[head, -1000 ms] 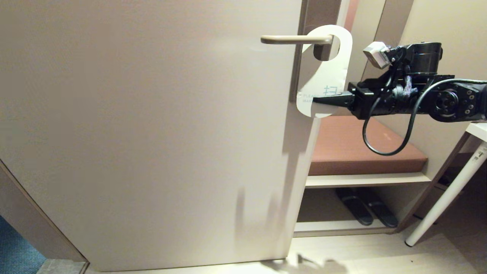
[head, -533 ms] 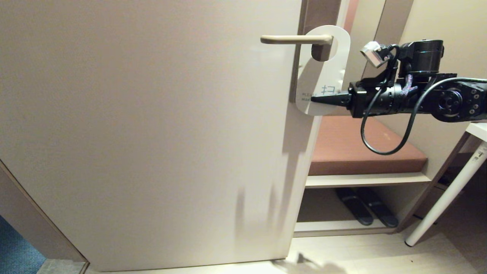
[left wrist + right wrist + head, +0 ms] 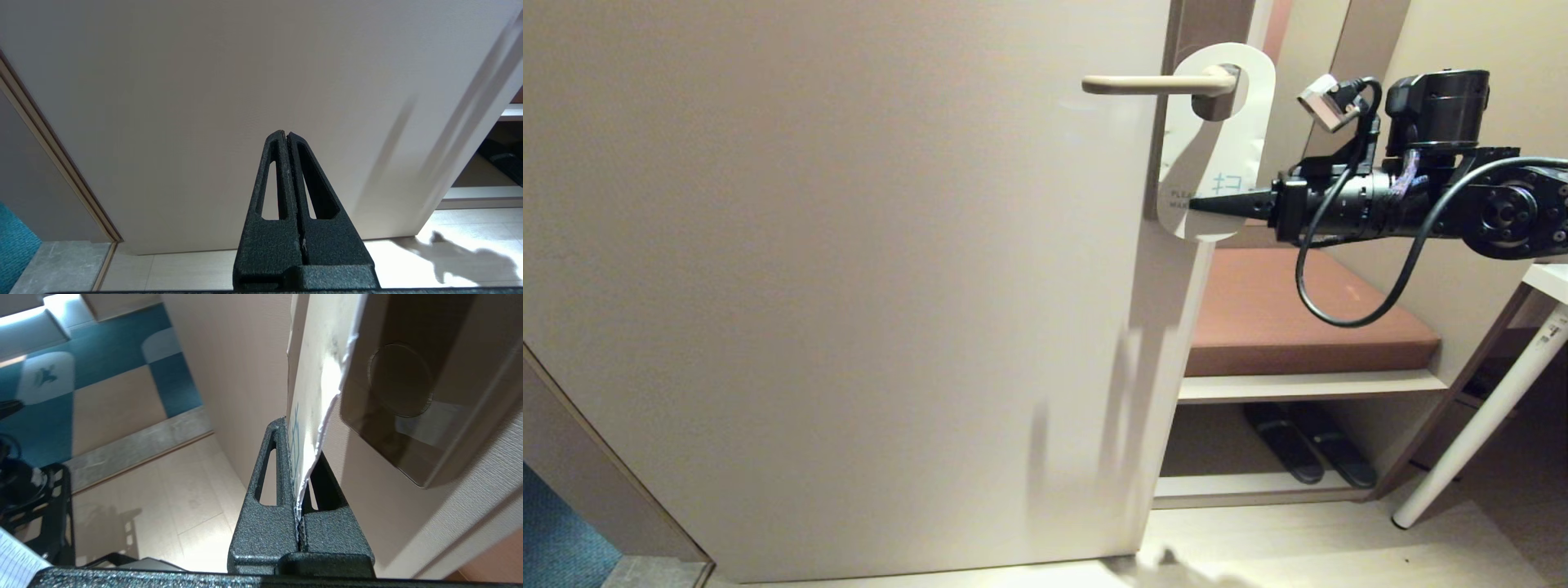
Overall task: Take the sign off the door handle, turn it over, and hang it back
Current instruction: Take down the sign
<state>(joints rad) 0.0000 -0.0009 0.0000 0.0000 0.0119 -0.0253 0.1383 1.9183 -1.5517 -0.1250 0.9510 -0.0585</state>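
The right pincer (image 3: 1194, 205) reaches in level from the right, its two fingers pressed together on the lower end of the sign (image 3: 1217, 139); the right wrist view shows the card's edge nipped between them. The sign has its oval hole around the elbow of the door handle (image 3: 1156, 82), white face with blue lettering turned outward, lower end pulled a little away from the door (image 3: 849, 286). Judging by this, the task is at its first stage: the card is gripped but not yet off the lever, and the lifting off, turning over and rehanging are all left to do. The card looks thin and flexible, with rounded ends. The left pincer (image 3: 286, 136) is closed and empty, parked low before the door.
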